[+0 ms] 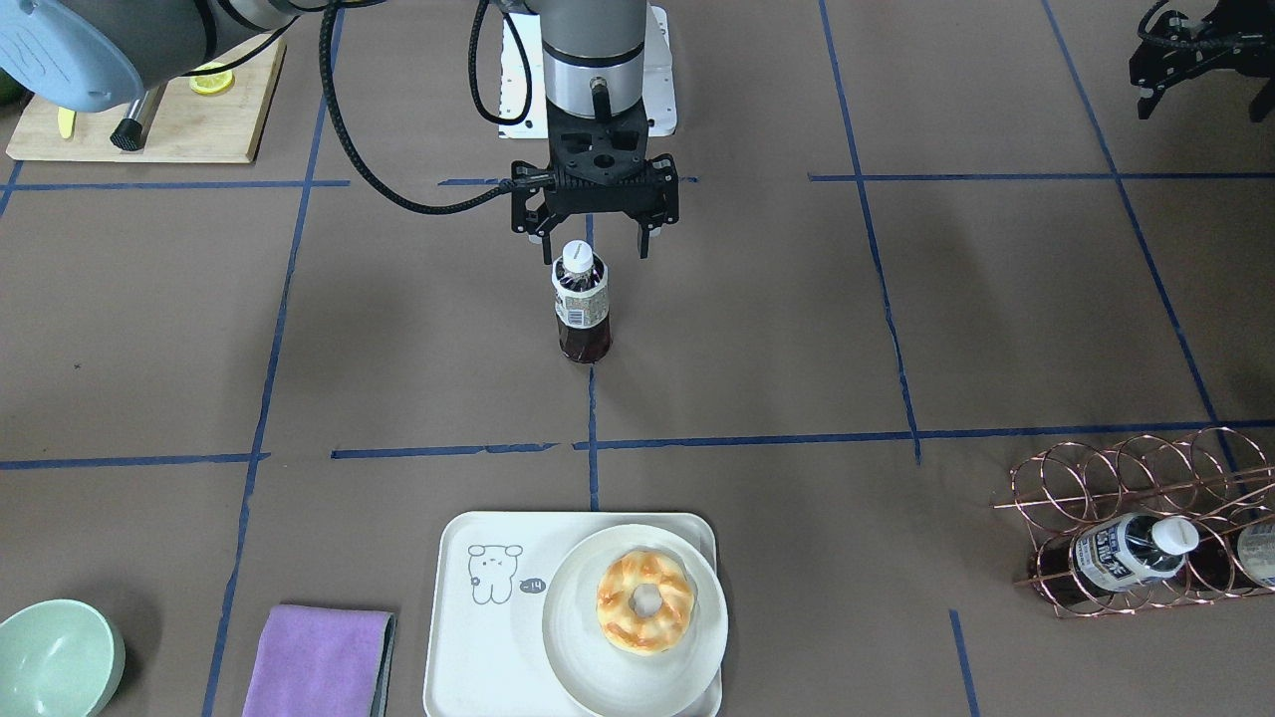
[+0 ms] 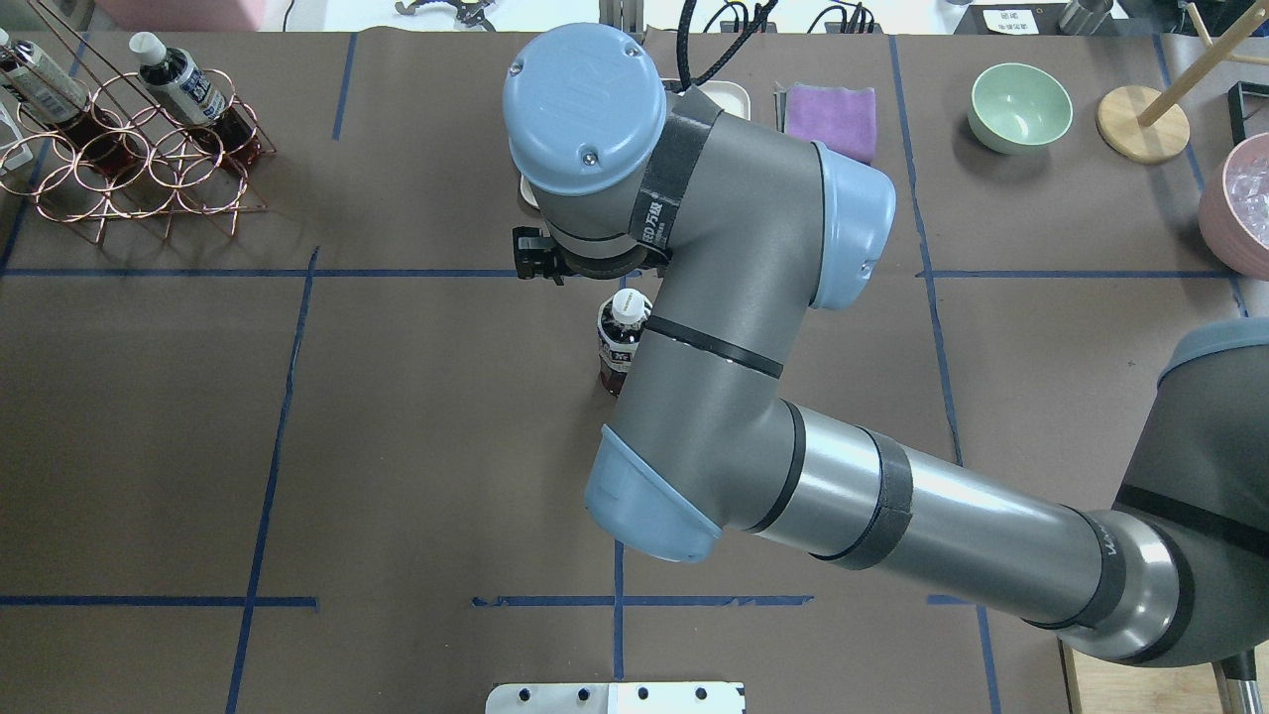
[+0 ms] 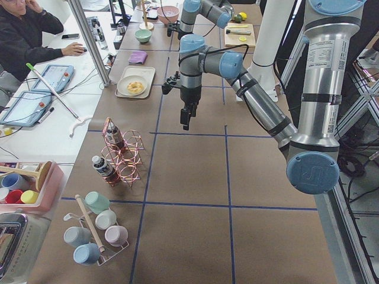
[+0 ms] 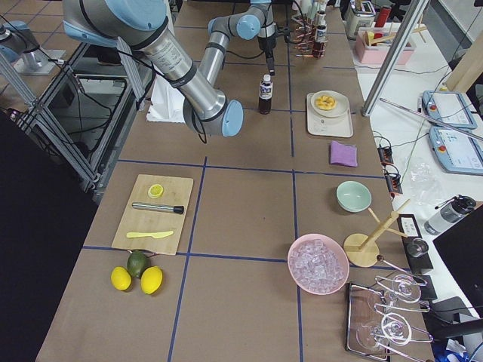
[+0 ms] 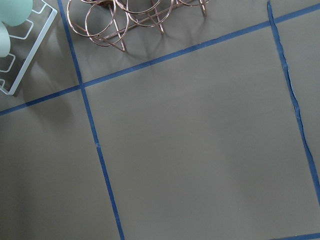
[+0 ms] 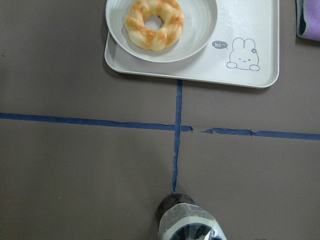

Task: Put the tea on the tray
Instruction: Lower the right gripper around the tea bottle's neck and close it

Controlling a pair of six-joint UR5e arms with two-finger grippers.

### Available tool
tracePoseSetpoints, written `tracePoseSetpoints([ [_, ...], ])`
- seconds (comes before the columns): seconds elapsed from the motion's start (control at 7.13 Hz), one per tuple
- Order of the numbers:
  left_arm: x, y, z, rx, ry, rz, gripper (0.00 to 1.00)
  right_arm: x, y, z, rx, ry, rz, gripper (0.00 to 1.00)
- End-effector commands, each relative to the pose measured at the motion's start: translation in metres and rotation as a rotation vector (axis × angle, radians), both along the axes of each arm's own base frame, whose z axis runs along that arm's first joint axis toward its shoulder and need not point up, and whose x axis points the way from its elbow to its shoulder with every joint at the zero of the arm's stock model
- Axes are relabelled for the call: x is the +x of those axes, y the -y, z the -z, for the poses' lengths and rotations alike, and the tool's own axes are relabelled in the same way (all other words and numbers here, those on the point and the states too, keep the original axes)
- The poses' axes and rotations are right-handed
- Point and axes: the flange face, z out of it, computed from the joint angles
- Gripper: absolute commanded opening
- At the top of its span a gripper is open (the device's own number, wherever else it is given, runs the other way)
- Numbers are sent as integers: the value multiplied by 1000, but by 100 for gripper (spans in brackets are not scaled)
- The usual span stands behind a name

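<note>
The tea [image 1: 583,304] stands upright on the brown table near its middle, a small bottle of dark liquid with a white cap, also seen in the overhead view [image 2: 617,347] and low in the right wrist view [image 6: 190,225]. My right gripper [image 1: 595,244] hangs open just over the cap, one finger to each side, touching nothing. The cream tray [image 1: 478,647] with a drawn rabbit lies at the table's far edge [image 6: 250,40]; a white plate [image 1: 573,647] with a doughnut [image 1: 645,600] fills half of it. My left gripper [image 1: 1202,105] is off to the side, open and empty.
A copper wire rack [image 1: 1126,488] holds more bottles at the robot's left. A purple cloth [image 1: 319,662] and a green bowl [image 1: 55,657] lie beside the tray. A wooden board [image 1: 149,115] with a knife sits near the robot's base.
</note>
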Motion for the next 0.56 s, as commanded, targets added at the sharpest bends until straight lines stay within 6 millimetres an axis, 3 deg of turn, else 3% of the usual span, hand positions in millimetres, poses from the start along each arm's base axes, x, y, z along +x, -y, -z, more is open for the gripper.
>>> tracePoseSetpoints([
  [0.0, 0, 0, 0, 2, -1, -1, 100, -2, 1, -20, 1, 0, 5, 99],
  [0.14, 0, 0, 0, 3, 0, -1, 100, -3, 1, -24, -6, -3, 9, 91],
  [0.42, 0, 1, 1, 3, -2, 0, 100, -3, -2, -24, -27, 9, 30, 59],
])
